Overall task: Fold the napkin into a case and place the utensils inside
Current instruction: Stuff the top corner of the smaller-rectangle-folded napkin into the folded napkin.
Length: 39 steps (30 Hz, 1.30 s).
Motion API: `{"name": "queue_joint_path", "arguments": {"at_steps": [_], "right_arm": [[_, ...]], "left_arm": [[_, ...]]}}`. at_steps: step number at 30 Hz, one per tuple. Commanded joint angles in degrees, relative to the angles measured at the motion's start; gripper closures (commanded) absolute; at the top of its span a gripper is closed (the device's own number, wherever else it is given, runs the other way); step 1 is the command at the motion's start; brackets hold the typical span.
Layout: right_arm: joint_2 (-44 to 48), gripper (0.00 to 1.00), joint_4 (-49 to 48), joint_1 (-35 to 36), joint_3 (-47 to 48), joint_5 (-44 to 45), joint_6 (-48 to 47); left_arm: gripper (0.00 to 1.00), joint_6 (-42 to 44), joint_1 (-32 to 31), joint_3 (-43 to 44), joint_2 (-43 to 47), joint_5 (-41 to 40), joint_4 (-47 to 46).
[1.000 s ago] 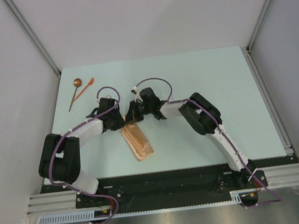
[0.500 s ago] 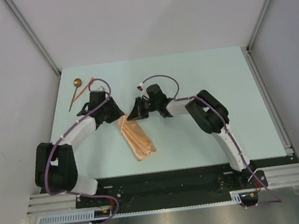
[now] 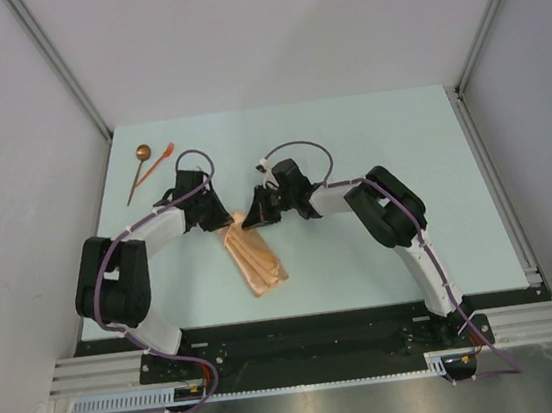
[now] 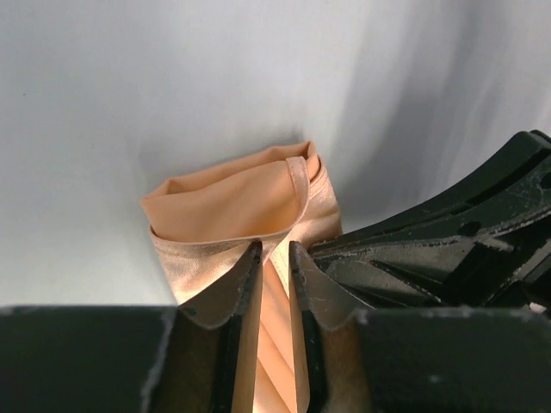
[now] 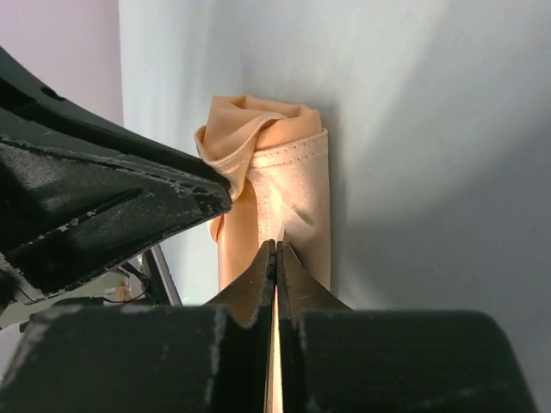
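Note:
The napkin lies folded as a narrow tan-orange case (image 3: 255,259) in front of the arms, its far end bunched up. My left gripper (image 3: 223,219) is at that far end; in the left wrist view (image 4: 271,249) its jaws are nearly closed with a layer of the case (image 4: 232,198) between them. My right gripper (image 3: 248,216) meets it from the right; in the right wrist view (image 5: 275,245) its jaws are pressed shut on a thin edge of the case (image 5: 293,172). The dark-handled spoon (image 3: 138,169) and the orange-red fork (image 3: 160,160) lie at the far left, untouched.
The pale table (image 3: 400,151) has grey walls on three sides and a metal rail along its right edge (image 3: 494,180). The other arm's black finger (image 5: 95,198) crowds the left of the right wrist view.
My left gripper shifted slightly and has stayed at the case's far end. My right gripper moved a little to the right. The far end now looks bunched.

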State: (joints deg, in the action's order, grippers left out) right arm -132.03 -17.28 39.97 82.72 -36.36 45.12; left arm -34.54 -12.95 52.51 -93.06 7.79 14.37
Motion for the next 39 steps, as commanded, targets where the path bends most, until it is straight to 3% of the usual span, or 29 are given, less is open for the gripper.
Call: {"name": "queue_joint_path", "arguments": {"at_steps": [1, 6, 13, 16, 18, 19, 22, 27, 34, 39], "right_arm": [[-1.3, 1.0, -0.21, 2.31, 1.48, 0.76, -1.97], [-2.53, 1.0, -1.09, 3.45, 3.15, 0.23, 0.14], [3.7, 1.0, 3.55, 1.78, 1.66, -0.2, -4.15], [7.04, 0.98, 6.99, 1.26, 1.83, -1.6, -5.13], [10.1, 0.95, 8.66, 0.73, 0.52, -1.79, -5.74], [11.17, 0.86, 9.8, 0.55, 0.25, -1.35, -6.53], [14.07, 0.78, 18.57, 0.03, -0.1, 1.02, -12.33], [16.8, 0.74, 28.08, 0.11, -4.57, 4.71, -19.63], [19.96, 0.73, 31.25, 1.77, -11.6, 12.7, -23.06], [19.79, 0.74, 32.31, 4.33, -12.4, 16.67, -23.85]], "left_arm": [[0.78, -0.88, -0.14, -0.65, -0.81, 0.91, -4.08], [0.78, -0.61, -0.58, -1.71, -0.2, 0.65, -4.62], [0.46, 0.53, -1.46, -3.91, 10.25, -2.34, -1.54], [0.42, 1.32, -1.64, -4.61, 16.05, -1.99, 0.83], [0.43, 1.67, -1.73, -5.57, 19.22, -1.82, 3.63], [0.45, 1.59, -1.73, -6.19, 20.1, -1.47, 4.34], [0.54, -0.68, -1.73, -9.96, 23.18, 1.43, 5.4], [0.63, -4.03, -3.48, -16.82, 25.9, 1.52, 7.16], [0.75, -7.81, -9.19, -22.8, 24.86, 2.84, 3.21], [0.78, -8.35, -11.39, -22.89, 22.31, -0.23, 2.77]]}}
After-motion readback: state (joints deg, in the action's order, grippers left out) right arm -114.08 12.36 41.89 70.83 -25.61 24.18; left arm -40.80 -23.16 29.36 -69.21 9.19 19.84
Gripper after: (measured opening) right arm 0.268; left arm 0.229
